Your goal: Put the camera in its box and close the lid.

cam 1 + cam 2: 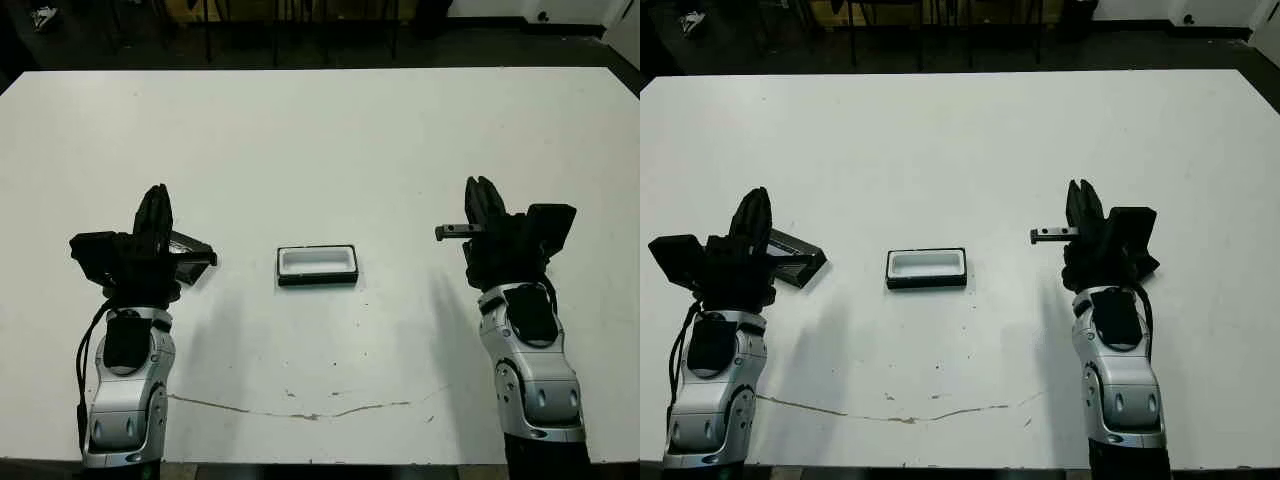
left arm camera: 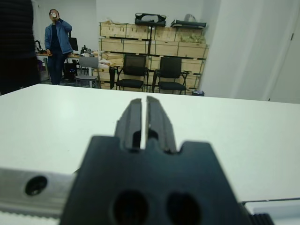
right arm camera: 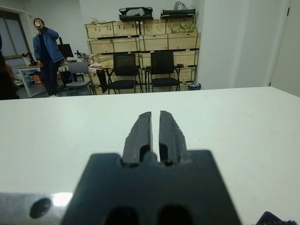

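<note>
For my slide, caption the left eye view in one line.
Open white-lined box at table centre, lid by the left claw, camera by the right claw.

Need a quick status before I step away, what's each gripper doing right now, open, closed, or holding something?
Left gripper: closed, holding nothing; the lid lies beside it.
Right gripper: closed, holding nothing; the camera lies beside it.

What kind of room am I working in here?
Probably a lab or workshop with storage: stacked wooden crates line the back wall, black office chairs stand before them, and a person stands by a cluttered desk.
</note>
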Available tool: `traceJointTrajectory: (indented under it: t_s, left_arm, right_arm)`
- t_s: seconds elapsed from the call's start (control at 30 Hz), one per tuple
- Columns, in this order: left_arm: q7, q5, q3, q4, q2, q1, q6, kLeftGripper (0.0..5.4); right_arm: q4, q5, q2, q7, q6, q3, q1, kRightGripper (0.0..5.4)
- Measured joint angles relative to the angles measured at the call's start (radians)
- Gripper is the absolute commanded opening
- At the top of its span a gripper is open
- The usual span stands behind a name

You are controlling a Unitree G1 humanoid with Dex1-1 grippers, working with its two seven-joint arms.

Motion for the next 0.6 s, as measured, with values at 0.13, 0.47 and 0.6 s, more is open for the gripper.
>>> traceJointTrajectory:
  t_s: [0.13, 0.47, 0.6]
  left_arm:
    - [-0.005, -0.001, -0.014, 0.000, -0.001, 0.000, -0.011, 0.02]
    - [-0.008, -0.003, -0.034, -0.007, -0.001, 0.001, -0.010, 0.02]
    - [-0.008, -0.009, -0.036, -0.013, -0.001, 0.006, -0.007, 0.02]
  right_arm:
    - [-0.001, -0.001, 0.000, 0.000, 0.000, 0.001, 0.002, 0.00]
    - [-0.017, -0.003, -0.001, 0.000, 0.017, 0.015, 0.025, 0.00]
    - [-0.033, -0.003, -0.001, 0.001, 0.017, 0.020, 0.036, 0.00]
